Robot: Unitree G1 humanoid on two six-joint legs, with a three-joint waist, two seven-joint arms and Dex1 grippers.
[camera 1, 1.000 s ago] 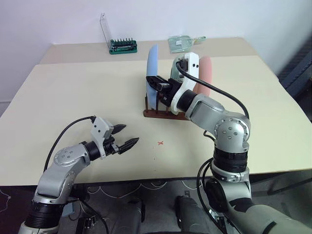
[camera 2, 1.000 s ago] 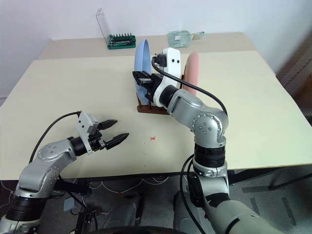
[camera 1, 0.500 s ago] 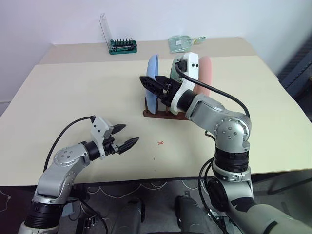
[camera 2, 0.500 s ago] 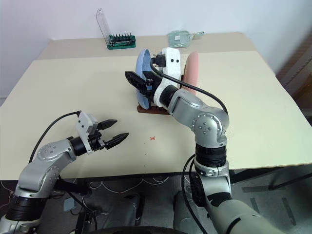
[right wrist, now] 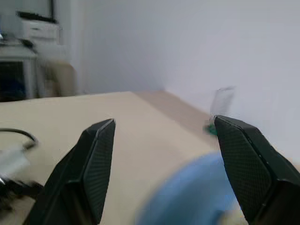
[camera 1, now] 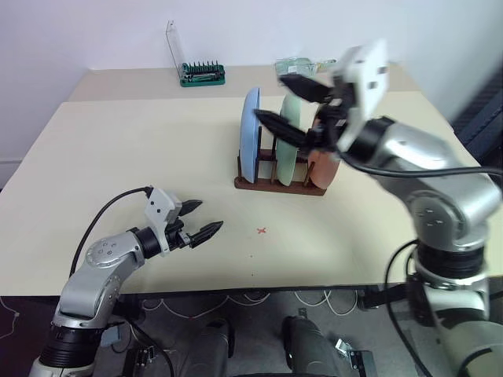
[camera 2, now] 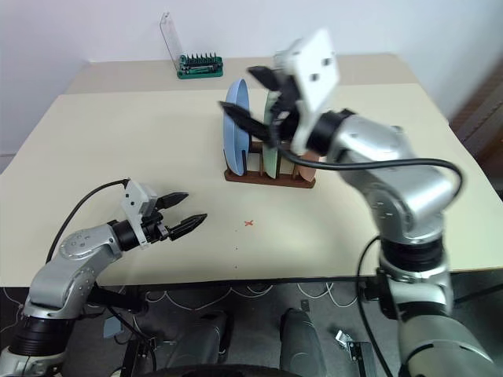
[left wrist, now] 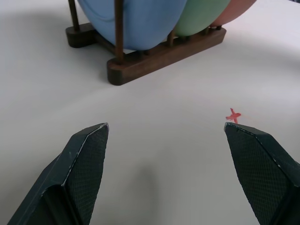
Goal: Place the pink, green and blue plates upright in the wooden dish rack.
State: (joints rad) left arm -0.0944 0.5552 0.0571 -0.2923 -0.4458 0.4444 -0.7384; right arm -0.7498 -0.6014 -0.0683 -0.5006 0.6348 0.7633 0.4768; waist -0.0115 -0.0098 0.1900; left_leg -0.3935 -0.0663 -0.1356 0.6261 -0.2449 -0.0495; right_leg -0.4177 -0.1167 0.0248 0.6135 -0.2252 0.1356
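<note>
Three plates are counted, one of each colour, all stood upright in the one wooden dish rack (camera 1: 279,182), which is set near the middle of the tabletop (camera 1: 118,149), somewhat toward its far edge. From left to right in the rack are seen the blue plate (camera 1: 251,132), the green plate (camera 1: 288,149) and the pink plate (camera 1: 324,163), each held apart by the pegs.

The left gripper (camera 1: 198,219) is held low over the near left part of the tabletop, its fingers spread and nothing between them; the rack lies well apart from it, ahead and to the right. A small red cross (left wrist: 233,115) is marked on the tabletop between this gripper and the rack.

The right gripper (camera 1: 287,100) is raised above the rack, over the tops of the plates, its fingers spread wide and no plate gripped.

Along the far edge a green bit holder (camera 1: 202,75) with a clear lid and a clear package (camera 1: 292,66) are seen, well clear of the rack.
</note>
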